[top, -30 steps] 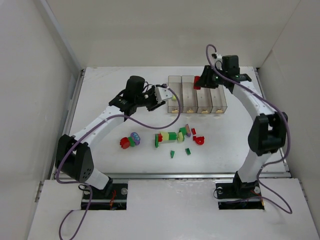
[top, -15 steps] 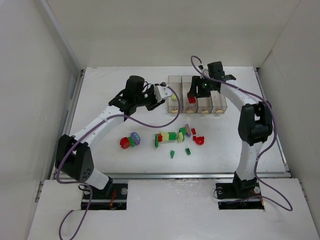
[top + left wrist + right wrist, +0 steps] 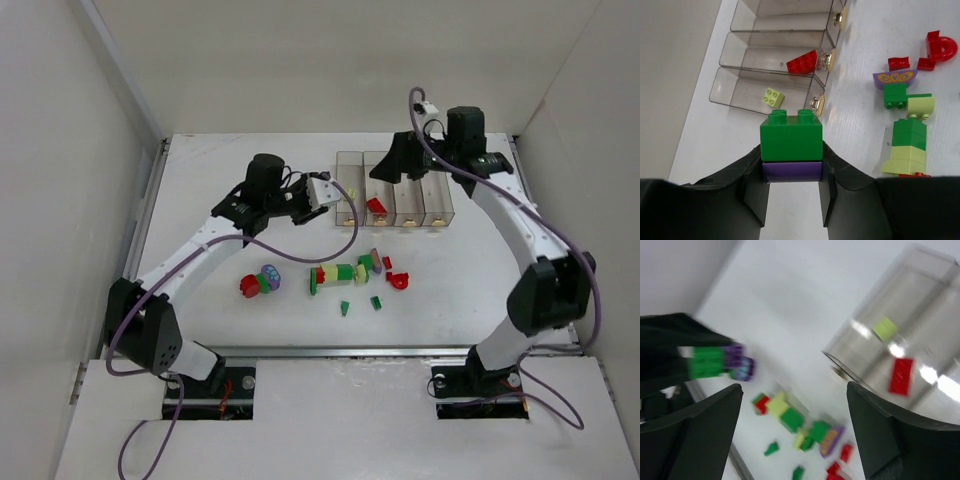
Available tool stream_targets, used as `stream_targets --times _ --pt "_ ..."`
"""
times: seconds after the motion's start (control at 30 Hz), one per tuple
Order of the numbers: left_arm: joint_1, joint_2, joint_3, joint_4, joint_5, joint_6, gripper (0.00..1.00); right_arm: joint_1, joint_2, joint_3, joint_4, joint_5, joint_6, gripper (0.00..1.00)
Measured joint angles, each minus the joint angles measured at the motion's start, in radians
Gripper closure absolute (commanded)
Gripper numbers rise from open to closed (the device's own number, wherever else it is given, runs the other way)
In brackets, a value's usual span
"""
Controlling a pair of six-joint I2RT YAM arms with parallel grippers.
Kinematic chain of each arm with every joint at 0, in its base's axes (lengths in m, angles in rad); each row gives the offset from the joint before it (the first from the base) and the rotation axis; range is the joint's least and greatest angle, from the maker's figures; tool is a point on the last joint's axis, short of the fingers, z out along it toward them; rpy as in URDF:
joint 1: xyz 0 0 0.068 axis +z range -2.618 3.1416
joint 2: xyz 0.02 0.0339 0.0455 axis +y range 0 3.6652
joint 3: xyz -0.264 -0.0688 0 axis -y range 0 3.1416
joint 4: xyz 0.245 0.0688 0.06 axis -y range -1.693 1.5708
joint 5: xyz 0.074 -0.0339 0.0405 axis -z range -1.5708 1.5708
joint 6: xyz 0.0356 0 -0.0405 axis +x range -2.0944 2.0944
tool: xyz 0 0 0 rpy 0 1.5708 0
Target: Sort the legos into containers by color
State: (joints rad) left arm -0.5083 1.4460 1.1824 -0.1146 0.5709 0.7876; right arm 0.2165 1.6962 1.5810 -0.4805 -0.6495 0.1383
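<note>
Left gripper [image 3: 791, 167] pinches a green-purple clump [image 3: 791, 142]; the bins [image 3: 735, 92] lie just ahead. Right gripper [image 3: 392, 165], spread and empty, hovers over them.

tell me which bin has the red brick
The second bin from the left in the top view; a red brick lies in it, while the leftmost bin holds a pale yellow-green brick.

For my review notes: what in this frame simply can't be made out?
Right wrist view: motion blur smears the loose legos; which bricks are joined is unreadable.
Left wrist view: the top edge cuts off the containers; the fourth bin is out of frame.
Top view: the right gripper covers some containers' far ends; the held clump in the left gripper is too small for colours.
</note>
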Motion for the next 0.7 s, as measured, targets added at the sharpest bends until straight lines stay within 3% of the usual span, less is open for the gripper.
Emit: stream_targets --times 0.13,0.27,0.7 --pt "-0.001 -0.064 -0.043 0.047 0.058 0.008 1.0 0.043 -0.155 -0.082 0.165 -0.171 0.082 0.12" --pt "-0.016 -0.118 -0.073 0.107 0.09 0.014 1.0 0.147 -0.143 -0.082 0.251 -0.271 0.147 0.12" --pt "-0.034 -0.14 -0.097 0.172 0.113 -0.012 1.0 0.198 -0.064 -0.082 0.264 -0.324 0.214 0.24"
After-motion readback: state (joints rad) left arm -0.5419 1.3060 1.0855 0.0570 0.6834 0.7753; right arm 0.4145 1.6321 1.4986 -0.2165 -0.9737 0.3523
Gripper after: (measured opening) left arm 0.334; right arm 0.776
